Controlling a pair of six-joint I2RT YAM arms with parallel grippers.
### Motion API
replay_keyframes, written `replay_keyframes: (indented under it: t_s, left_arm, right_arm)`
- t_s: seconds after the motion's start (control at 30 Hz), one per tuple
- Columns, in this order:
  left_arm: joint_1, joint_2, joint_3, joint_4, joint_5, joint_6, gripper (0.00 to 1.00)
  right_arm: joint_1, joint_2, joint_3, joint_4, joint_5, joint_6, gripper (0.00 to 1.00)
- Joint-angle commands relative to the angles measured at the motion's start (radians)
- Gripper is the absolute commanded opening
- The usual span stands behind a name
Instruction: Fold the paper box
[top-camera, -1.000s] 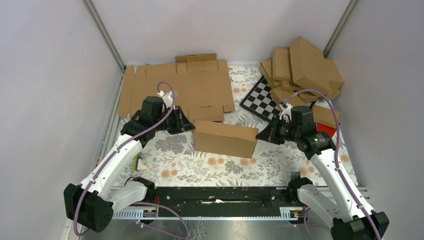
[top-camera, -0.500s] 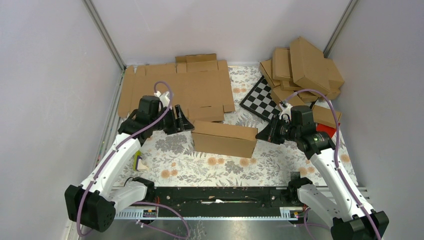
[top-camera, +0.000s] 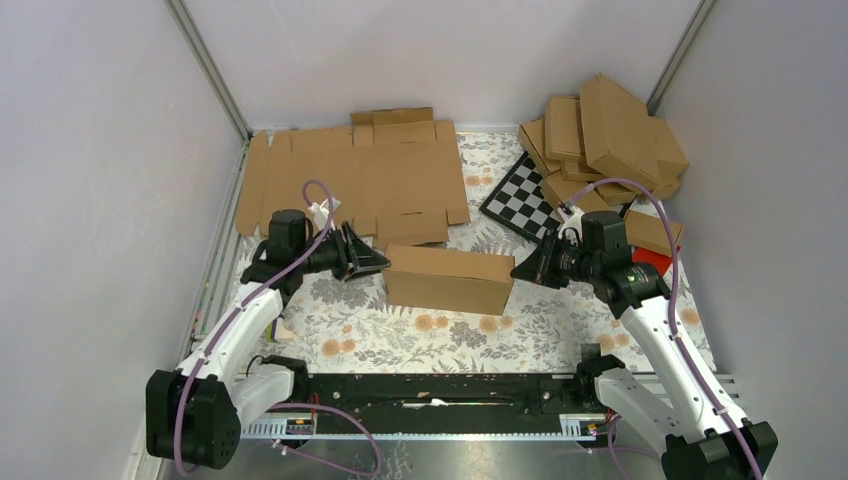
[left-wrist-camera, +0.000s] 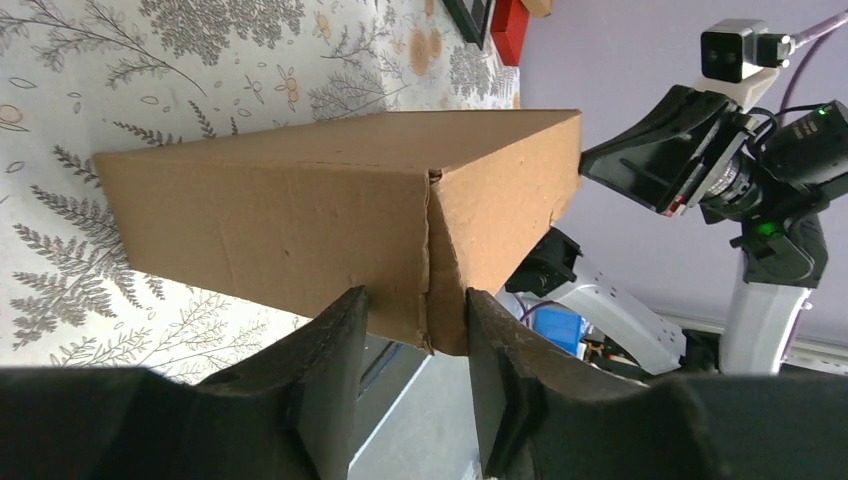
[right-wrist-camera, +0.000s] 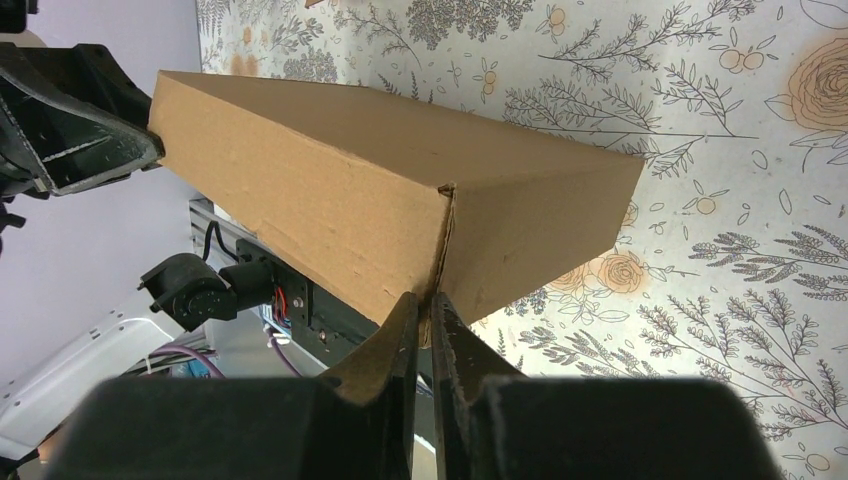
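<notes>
The paper box (top-camera: 448, 278) is held up folded and closed above the flowered table, a shallow brown cardboard block. My left gripper (top-camera: 378, 262) is at its left end. In the left wrist view the box (left-wrist-camera: 300, 210) fills the middle, and my left gripper (left-wrist-camera: 415, 300) is open, its fingertips on either side of the box's near corner. My right gripper (top-camera: 520, 270) is at the box's right end. In the right wrist view my right gripper (right-wrist-camera: 424, 300) is shut on the thin cardboard edge at the corner seam of the box (right-wrist-camera: 330, 190).
Flat brown cardboard sheets (top-camera: 350, 180) lie at the back left. A pile of folded boxes (top-camera: 610, 135) sits at the back right beside a black-and-white checkered board (top-camera: 520, 200). A red thing (top-camera: 652, 258) lies near my right arm. A black rail (top-camera: 430, 390) runs along the front.
My left wrist has swung left and down while its fingertips stayed at the box's left end. The right arm and the box have barely moved.
</notes>
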Motion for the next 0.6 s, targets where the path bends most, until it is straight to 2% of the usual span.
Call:
replay_keyframes:
  t_s: [0.0, 0.13, 0.3, 0.4, 0.5, 0.57]
  left_arm:
    - [0.006, 0.004, -0.098, 0.119, 0.071, -0.077, 0.41]
    - [0.006, 0.008, -0.200, 0.213, 0.074, -0.122, 0.35]
    - [0.008, 0.042, -0.284, 0.330, 0.075, -0.141, 0.19]
    - [0.008, 0.033, -0.295, 0.350, 0.059, -0.134, 0.17]
    - [0.008, 0.021, -0.248, 0.271, 0.031, -0.092, 0.18]
    - [0.006, 0.011, -0.163, 0.141, -0.007, -0.021, 0.27]
  right_arm:
    - [0.004, 0.017, -0.022, -0.045, 0.006, -0.034, 0.07]
    - [0.004, 0.014, -0.029, -0.044, 0.010, -0.030, 0.07]
    - [0.004, 0.012, -0.053, -0.030, 0.008, -0.025, 0.07]
    - [0.004, 0.011, -0.053, -0.032, 0.008, -0.025, 0.07]
    - [0.004, 0.013, -0.044, -0.031, 0.008, -0.029, 0.07]
    - [0.004, 0.018, -0.032, -0.033, 0.008, -0.033, 0.11]
